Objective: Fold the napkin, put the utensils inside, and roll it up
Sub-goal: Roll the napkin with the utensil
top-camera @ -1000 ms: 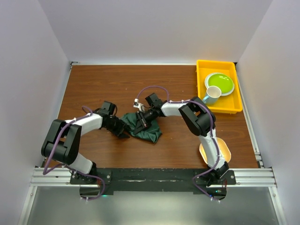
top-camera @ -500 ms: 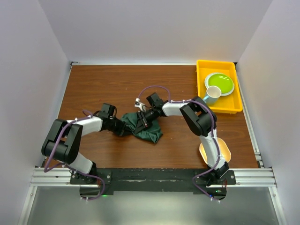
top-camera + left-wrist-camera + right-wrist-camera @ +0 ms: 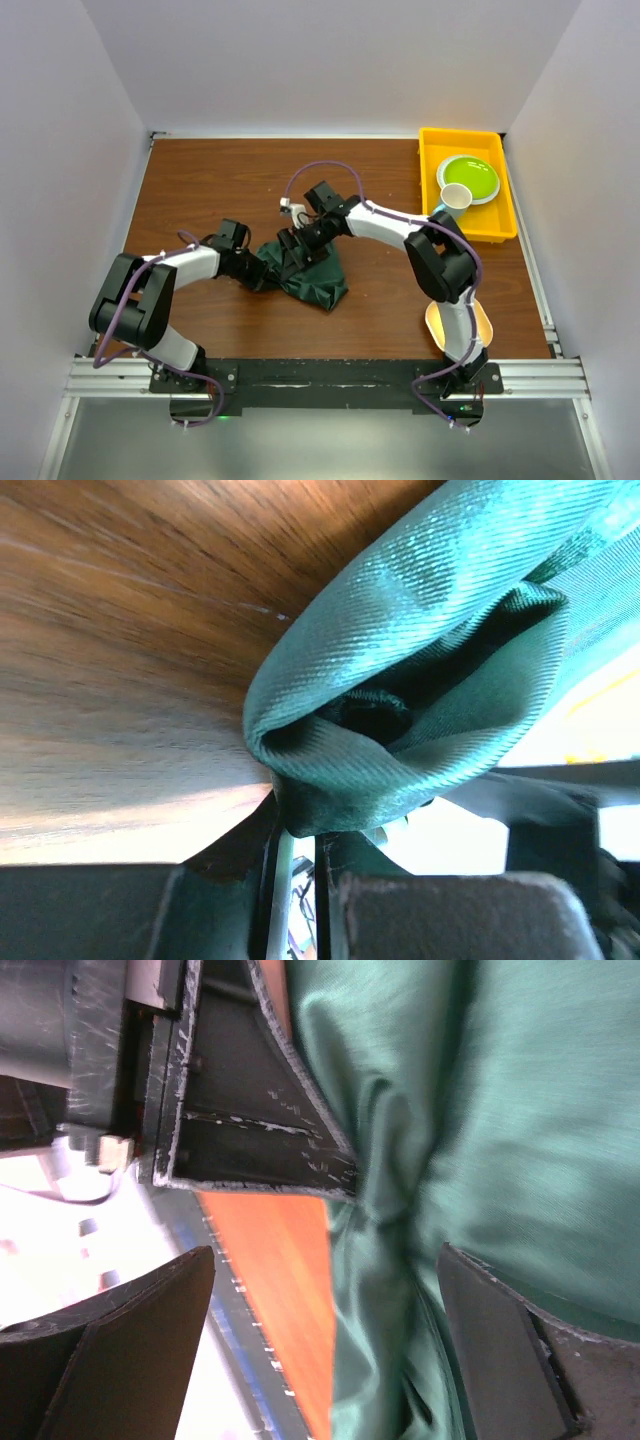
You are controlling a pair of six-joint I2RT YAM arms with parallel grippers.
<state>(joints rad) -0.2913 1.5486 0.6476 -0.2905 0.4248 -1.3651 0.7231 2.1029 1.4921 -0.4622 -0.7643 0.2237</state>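
Two grippers, one cloth: how do the jaws stand? (Mara)

The left gripper (image 3: 262,272) has its jaws drawn together on a bunched fold of the napkin (image 3: 318,280). Its wrist view shows green cloth squeezed between the two fingers, just above the wood. The right gripper (image 3: 292,254) has its jaws spread wide, with one finger on either side of the cloth. (Ivo)

Does the right one hold anything? (Mara)

No. It hangs over the napkin's left part, close to the left gripper, and the cloth lies slack beneath it. Whether its fingertips touch the cloth cannot be told. (Ivo)

And the napkin itself? (Mara)

It lies crumpled in a dark green heap near the middle of the table (image 3: 220,180). Its left edge is gathered into the left gripper's grip, and the rest spreads toward the near right. (Ivo)

What lies around it? (Mara)

Brown wood-grain tabletop stretches open beyond the heap, to its left, and between it and the yellow tray (image 3: 505,228). That tray sits in the far right corner, well apart from the napkin, and holds a green plate (image 3: 470,177) and a pale cup (image 3: 455,200). A pale round dish (image 3: 482,325) lies by the right arm's base, partly hidden by the arm. White walls (image 3: 330,60) close the table on the left, far and right sides. A metal rail (image 3: 320,375) runs along the near edge, where both arms are bolted. (Ivo)
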